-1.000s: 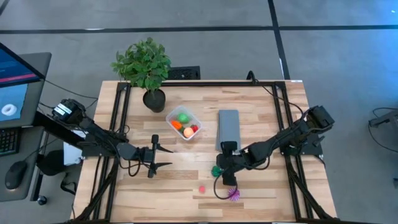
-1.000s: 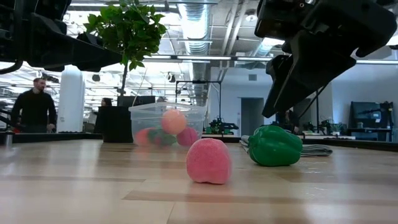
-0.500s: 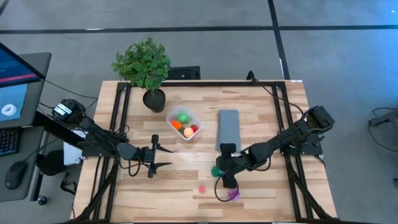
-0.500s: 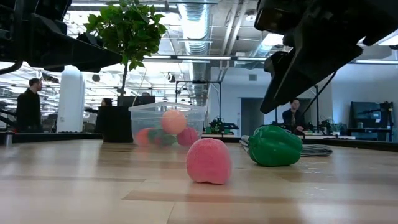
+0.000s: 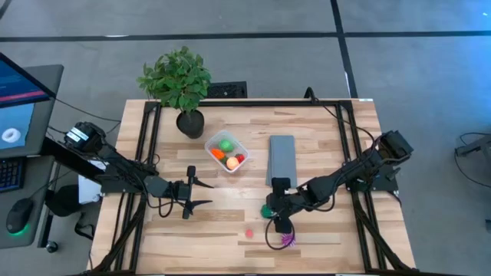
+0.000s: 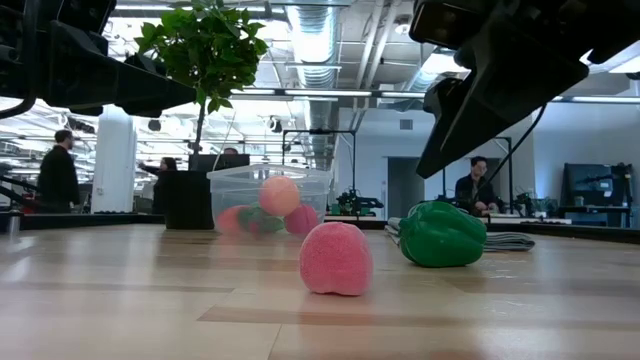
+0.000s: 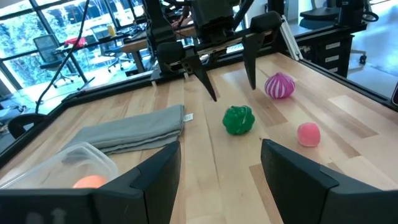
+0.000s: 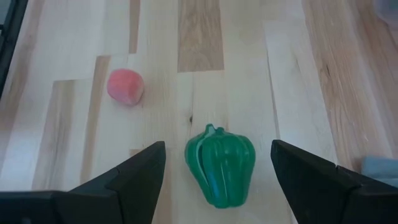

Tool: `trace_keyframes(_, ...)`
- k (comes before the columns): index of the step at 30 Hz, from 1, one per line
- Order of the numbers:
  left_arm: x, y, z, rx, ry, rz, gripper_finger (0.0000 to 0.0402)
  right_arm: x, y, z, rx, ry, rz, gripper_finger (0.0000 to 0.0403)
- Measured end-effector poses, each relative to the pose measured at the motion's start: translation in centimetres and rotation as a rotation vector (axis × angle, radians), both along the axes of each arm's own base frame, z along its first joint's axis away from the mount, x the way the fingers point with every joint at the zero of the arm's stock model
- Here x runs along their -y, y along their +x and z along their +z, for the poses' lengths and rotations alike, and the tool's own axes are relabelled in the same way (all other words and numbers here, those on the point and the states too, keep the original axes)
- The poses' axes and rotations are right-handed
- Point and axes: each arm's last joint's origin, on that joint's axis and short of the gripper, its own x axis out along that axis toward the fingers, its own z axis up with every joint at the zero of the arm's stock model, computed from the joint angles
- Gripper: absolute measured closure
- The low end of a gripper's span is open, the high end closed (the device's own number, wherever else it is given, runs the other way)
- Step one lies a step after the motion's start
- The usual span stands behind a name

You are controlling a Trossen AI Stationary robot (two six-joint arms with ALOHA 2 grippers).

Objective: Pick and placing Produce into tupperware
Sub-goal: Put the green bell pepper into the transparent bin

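The clear tupperware (image 5: 226, 152) holds several toy pieces and stands behind the table's middle. A green pepper (image 8: 221, 163) rests on the wood. A pink piece (image 5: 248, 231) and a striped purple onion (image 5: 288, 239) lie nearer the front edge. My right gripper (image 5: 276, 225) hangs open above the pepper (image 6: 441, 234), slanting down, with a finger to either side of it and clear of it. My left gripper (image 5: 188, 201) waits open at the left of the table, pointing level toward the pepper (image 7: 239, 119).
A folded grey cloth (image 5: 281, 157) lies right of the tupperware. A potted plant (image 5: 180, 80) stands at the far left corner. Black frame rails (image 5: 146, 153) run along both sides of the table. People show in the room behind.
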Motion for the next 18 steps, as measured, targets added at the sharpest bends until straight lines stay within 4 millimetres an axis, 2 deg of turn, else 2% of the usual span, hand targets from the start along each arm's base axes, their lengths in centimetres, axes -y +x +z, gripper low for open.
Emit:
trace_keyframes(3,0.0,0.0,0.0,0.0,-0.001,0.0,0.0188,-0.1,0.3,-0.4,0.0,0.005,0.003,0.0088)
trace_keyframes(10,0.0,0.0,-0.1,-0.01,0.003,0.001,0.0188,0.1,1.1,-2.7,-0.05,-0.002,0.024,0.0088)
trace_keyframes(18,0.0,0.0,-0.1,-0.014,-0.002,0.002,0.0188,0.5,1.3,-2.5,-0.048,-0.003,0.012,0.0088)
